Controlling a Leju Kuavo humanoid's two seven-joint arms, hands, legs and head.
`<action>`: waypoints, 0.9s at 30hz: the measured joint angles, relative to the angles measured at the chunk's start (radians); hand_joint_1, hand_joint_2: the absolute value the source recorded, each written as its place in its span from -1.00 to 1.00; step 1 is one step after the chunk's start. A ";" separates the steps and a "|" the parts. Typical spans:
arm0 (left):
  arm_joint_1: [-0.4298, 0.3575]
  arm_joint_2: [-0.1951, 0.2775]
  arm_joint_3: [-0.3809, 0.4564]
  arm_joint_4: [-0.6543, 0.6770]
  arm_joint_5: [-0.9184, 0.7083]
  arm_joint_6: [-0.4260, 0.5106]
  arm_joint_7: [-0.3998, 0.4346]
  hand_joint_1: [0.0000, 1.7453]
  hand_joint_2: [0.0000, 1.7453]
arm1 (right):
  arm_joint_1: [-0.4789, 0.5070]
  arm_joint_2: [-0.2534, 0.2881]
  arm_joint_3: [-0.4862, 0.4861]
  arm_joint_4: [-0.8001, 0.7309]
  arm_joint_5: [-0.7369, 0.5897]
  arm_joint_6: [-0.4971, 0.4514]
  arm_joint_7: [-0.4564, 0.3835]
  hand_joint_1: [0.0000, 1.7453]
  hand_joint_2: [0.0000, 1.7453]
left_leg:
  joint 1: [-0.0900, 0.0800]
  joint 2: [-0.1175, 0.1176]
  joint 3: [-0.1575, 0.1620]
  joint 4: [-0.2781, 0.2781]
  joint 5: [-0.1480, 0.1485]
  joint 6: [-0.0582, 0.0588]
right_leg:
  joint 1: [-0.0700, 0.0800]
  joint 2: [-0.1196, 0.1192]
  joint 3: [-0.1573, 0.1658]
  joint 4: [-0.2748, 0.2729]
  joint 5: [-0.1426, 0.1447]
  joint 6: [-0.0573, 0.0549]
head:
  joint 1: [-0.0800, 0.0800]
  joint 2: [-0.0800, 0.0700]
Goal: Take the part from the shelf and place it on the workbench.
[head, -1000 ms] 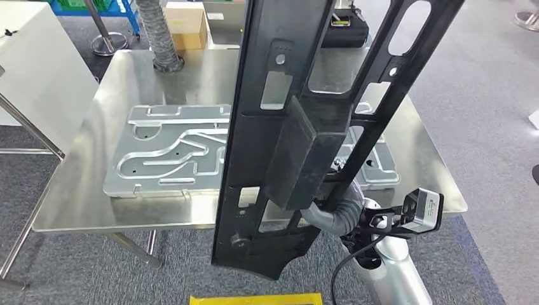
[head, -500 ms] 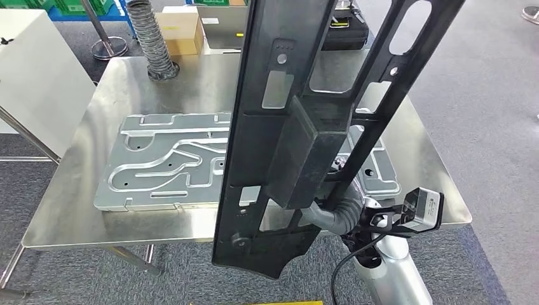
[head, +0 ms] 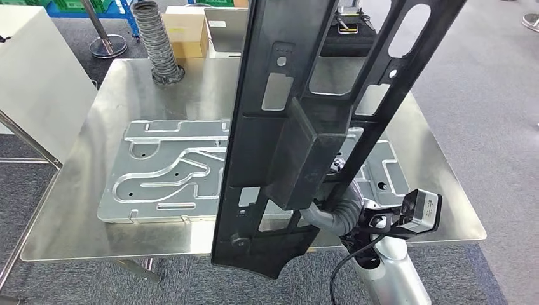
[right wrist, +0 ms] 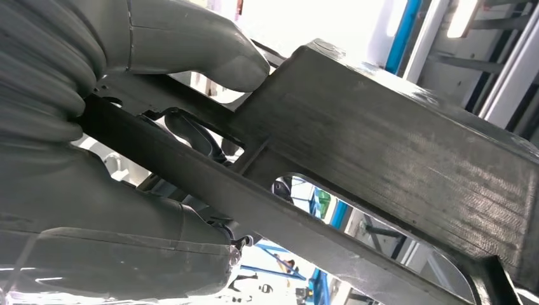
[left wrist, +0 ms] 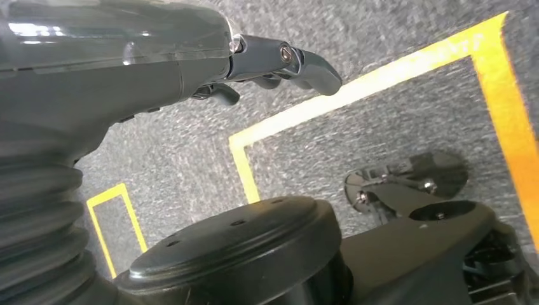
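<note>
A long black frame-shaped part (head: 279, 127) with a boxy block at its middle stands nearly upright close in front of me, over the near edge of the steel workbench (head: 127, 89). My right hand (head: 335, 213) grips its lower part from behind, mostly hidden by it. In the right wrist view the grey thumb (right wrist: 210, 57) presses on the part (right wrist: 381, 140) and the fingers wrap one of its bars. My left hand (left wrist: 127, 70) hangs over grey floor with yellow tape lines, its fingers (left wrist: 299, 60) loosely extended and holding nothing.
A large machined aluminium plate (head: 165, 171) lies flat on the workbench. A ribbed grey hose (head: 159, 44) stands upright at the far left corner. Beyond it are a cardboard box (head: 187, 28) and a black case (head: 346, 32). A white cabinet (head: 32, 76) stands left.
The whole picture has shifted, so the camera has moved; the workbench now sits slightly lower and wider in view. The part stays in the same grip in my right hand.
</note>
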 joint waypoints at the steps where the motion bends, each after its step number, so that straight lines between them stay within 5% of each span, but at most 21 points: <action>1: 0.000 0.000 0.000 0.000 0.000 0.000 0.000 -1.00 1.00 | 0.000 0.000 0.000 0.000 0.001 0.000 -0.001 0.96 1.00 | 0.001 0.001 0.005 -0.002 -0.002 0.004 | -0.002 0.000 -0.028 0.052 -0.021 0.004 | 0.000 0.000; 4: 0.001 0.000 0.000 0.000 0.000 0.000 0.000 -1.00 1.00 | 0.004 0.000 0.000 0.000 0.002 -0.001 -0.002 0.96 1.00 | -0.002 0.001 0.016 -0.002 -0.015 0.010 | -0.004 -0.001 -0.152 0.239 -0.068 0.010 | 0.000 0.000; 6: 0.002 0.000 0.000 0.000 -0.001 0.000 0.000 -1.00 1.00 | 0.007 0.000 0.000 0.000 0.003 -0.001 -0.002 0.96 1.00 | -0.004 -0.002 0.031 -0.002 -0.027 0.010 | -0.004 -0.001 -0.175 0.227 -0.015 0.006 | 0.000 0.000; 8: 0.003 -0.001 0.000 0.000 -0.001 0.000 0.000 -1.00 1.00 | 0.007 0.000 0.000 0.000 0.004 -0.002 -0.002 0.96 1.00 | -0.006 -0.004 0.053 -0.003 -0.043 0.006 | 0.000 -0.001 -0.131 0.096 0.076 -0.007 | 0.000 0.000; 10: 0.002 -0.002 0.000 0.001 -0.001 0.000 0.000 -1.00 1.00 | 0.006 0.000 0.000 -0.001 0.004 -0.002 -0.002 0.96 1.00 | -0.008 -0.005 0.064 -0.004 -0.055 -0.002 | 0.008 -0.002 -0.089 -0.005 0.113 -0.021 | 0.000 0.000; 15: -0.002 -0.002 0.000 0.001 -0.001 0.001 0.000 -1.00 1.00 | 0.003 0.000 0.000 -0.005 0.004 -0.003 -0.001 0.96 1.00 | -0.008 0.002 0.062 0.021 -0.088 -0.026 | 0.003 -0.001 -0.060 -0.045 0.095 -0.042 | 0.000 0.000; 19: -0.007 -0.001 0.001 0.001 0.003 0.000 -0.001 -1.00 1.00 | 0.000 0.000 0.000 -0.006 0.004 -0.004 0.002 0.96 1.00 | -0.004 0.003 -0.075 0.258 -0.170 -0.041 | 0.001 -0.005 -0.037 -0.050 0.077 -0.052 | 0.000 0.000; 21: -0.010 0.000 0.002 0.001 0.002 0.000 0.000 -1.00 1.00 | 0.001 0.000 0.000 -0.006 0.005 -0.004 0.005 0.96 1.00 | -0.003 0.003 -0.102 0.267 -0.130 -0.043 | 0.001 -0.005 -0.021 -0.049 0.064 -0.050 | 0.000 0.000; 24: -0.005 0.002 0.002 0.001 0.002 0.001 0.001 -1.00 1.00 | 0.000 0.000 0.000 -0.006 0.004 -0.004 0.005 0.96 1.00 | 0.000 0.004 -0.041 0.084 -0.003 -0.040 | 0.002 0.000 0.005 -0.043 0.040 -0.040 | 0.000 0.000; 27: -0.002 0.002 0.002 0.001 0.002 0.000 0.003 -1.00 1.00 | -0.003 0.000 0.000 -0.007 0.005 -0.005 0.006 0.96 1.00 | -0.004 0.002 -0.018 0.018 0.005 -0.022 | 0.006 0.002 0.004 -0.038 0.032 -0.026 | 0.000 0.000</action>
